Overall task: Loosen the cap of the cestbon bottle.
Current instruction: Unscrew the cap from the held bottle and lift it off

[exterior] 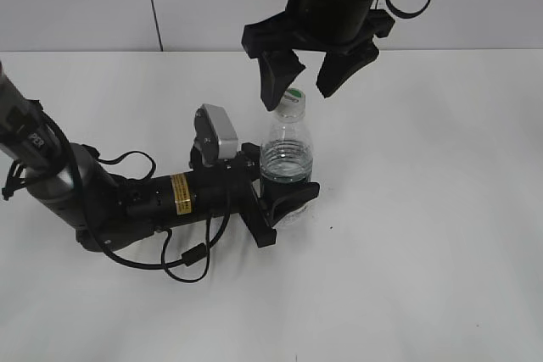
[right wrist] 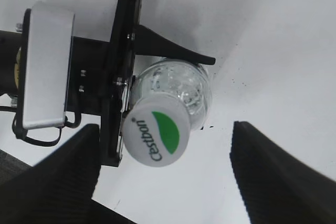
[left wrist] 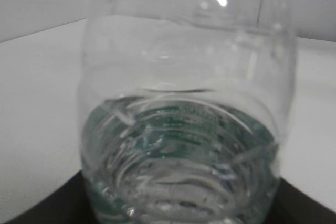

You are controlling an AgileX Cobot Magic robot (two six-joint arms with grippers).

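Note:
The cestbon bottle stands upright near the table's middle, clear plastic with its white cap on top. My left gripper is shut on the bottle's lower body; in the left wrist view the bottle fills the frame. My right gripper hangs open just above the cap, fingers either side, not touching. In the right wrist view the cap, with a green mark and "Cestbon" lettering, lies between the open fingers, nearer the left one.
The left arm lies low across the white table at the left, with a looping black cable. A silver wrist camera sits on it beside the bottle.

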